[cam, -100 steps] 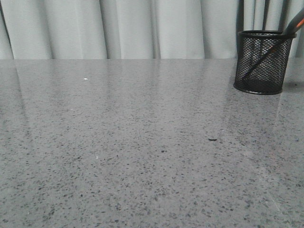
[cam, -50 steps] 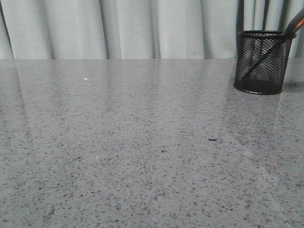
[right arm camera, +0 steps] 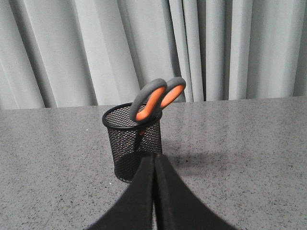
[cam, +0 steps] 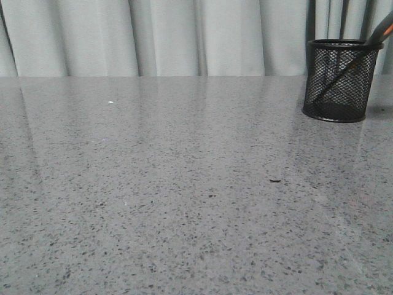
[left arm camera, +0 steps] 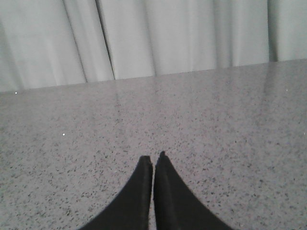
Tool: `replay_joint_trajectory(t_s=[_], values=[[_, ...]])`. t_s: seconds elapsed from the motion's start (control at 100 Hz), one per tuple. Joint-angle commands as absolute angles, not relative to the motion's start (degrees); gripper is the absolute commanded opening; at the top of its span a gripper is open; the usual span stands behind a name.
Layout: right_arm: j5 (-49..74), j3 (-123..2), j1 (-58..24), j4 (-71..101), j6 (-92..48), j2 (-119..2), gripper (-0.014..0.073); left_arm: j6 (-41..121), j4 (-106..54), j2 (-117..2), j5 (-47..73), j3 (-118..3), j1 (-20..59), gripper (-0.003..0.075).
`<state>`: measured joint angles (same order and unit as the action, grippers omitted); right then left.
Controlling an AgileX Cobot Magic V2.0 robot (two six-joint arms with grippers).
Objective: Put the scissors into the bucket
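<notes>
The black wire-mesh bucket [cam: 339, 80] stands upright at the far right of the grey table. The scissors [cam: 344, 67] stand inside it, blades down, leaning right, with the grey and orange handles [cam: 382, 27] over the rim. In the right wrist view the bucket [right arm camera: 134, 139] is just beyond my right gripper [right arm camera: 154, 155], and the scissors' handles [right arm camera: 156, 99] stick out above the rim. The right gripper is shut and empty. My left gripper [left arm camera: 153, 160] is shut and empty over bare table. Neither gripper shows in the front view.
The speckled grey table [cam: 184, 184] runs back to pale pleated curtains [cam: 184, 37]. A small dark speck [cam: 275, 180] lies on the table right of centre.
</notes>
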<state>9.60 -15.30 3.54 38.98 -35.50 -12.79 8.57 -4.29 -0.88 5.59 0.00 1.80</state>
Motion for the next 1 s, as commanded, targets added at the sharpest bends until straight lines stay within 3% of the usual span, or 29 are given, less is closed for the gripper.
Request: replay_joint_trajectory(t_s=[0.0,0.99], values=[[5.6,-16.8,3.7,39.4,-36.0,-13.1,-0.0069,7.6,-4.2,0.6,-0.6,0.6,1.6,-0.002],[4.6,-16.8,3.7,39.4,-36.0,-13.1,-0.0069,7.6,-4.0,1.7,-1.4,1.0,1.6,-0.002]])
